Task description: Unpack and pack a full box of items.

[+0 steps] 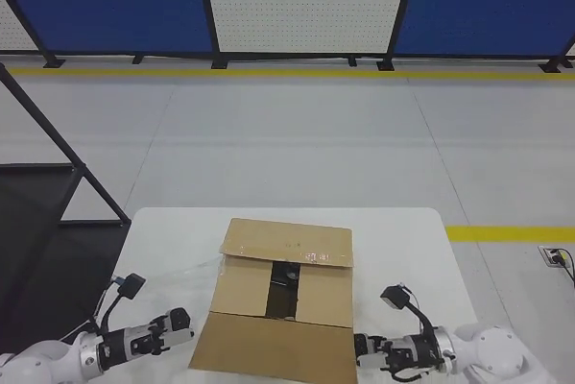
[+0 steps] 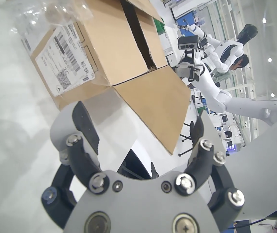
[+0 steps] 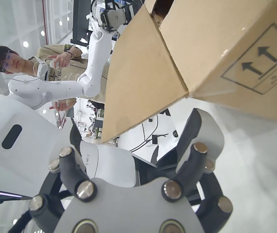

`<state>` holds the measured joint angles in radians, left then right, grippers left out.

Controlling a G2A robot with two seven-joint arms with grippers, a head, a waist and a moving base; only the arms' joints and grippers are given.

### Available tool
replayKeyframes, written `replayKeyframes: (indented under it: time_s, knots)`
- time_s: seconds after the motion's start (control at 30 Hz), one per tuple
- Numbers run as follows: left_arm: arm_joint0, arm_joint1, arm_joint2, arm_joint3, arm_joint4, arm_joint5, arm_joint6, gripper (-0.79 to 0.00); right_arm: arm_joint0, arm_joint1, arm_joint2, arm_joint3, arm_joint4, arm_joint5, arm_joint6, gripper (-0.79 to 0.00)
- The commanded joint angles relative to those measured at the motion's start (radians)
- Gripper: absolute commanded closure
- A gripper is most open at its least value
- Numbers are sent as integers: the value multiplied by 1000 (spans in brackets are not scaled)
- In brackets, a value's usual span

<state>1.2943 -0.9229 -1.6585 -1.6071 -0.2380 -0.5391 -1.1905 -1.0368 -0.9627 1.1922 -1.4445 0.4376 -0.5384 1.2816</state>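
Spread left gripper (image 2: 141, 110), right gripper (image 3: 136, 120) flank box (image 1: 287, 252) on white table (image 1: 172, 240), grey floor (image 1: 316, 144)

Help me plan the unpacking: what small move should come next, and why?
Probably bring the open left gripper to the brown cardboard box's left inner flap and fold it outward: the near outer flap lies open, but both inner flaps cover the contents.

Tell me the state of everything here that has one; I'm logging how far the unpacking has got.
box, upright on the table, partly open.
near flap, folded out towards the robot.
far flap, folded in over the inner flaps.
inner flaps, lying down, a dark gap between them.
plastic bag, crumpled, by the box.
left gripper, open, empty.
right gripper, open, empty.
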Motion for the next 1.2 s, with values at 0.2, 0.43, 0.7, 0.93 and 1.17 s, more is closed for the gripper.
replayKeyframes:
  time_s: [0.2,0.43,0.7,0.93,1.17]
  knots:
    - [5,4,-26,-2,-188,-4,-1,-785,-49,10,109,-12,77,-46,-147,-785]
    - [-10,11,-36,56,-317,30,-87,-785,-60,9,147,-84,126,-30,-236,-785]
    - [-30,14,-31,121,-257,67,-6,-785,-7,0,100,-95,91,52,-235,-785]
    - [-115,13,27,199,-251,85,-43,-785,9,-1,94,-89,99,43,-182,-785]
    - [-181,9,81,242,-213,77,-52,-785,5,2,106,-93,83,27,-148,-785]
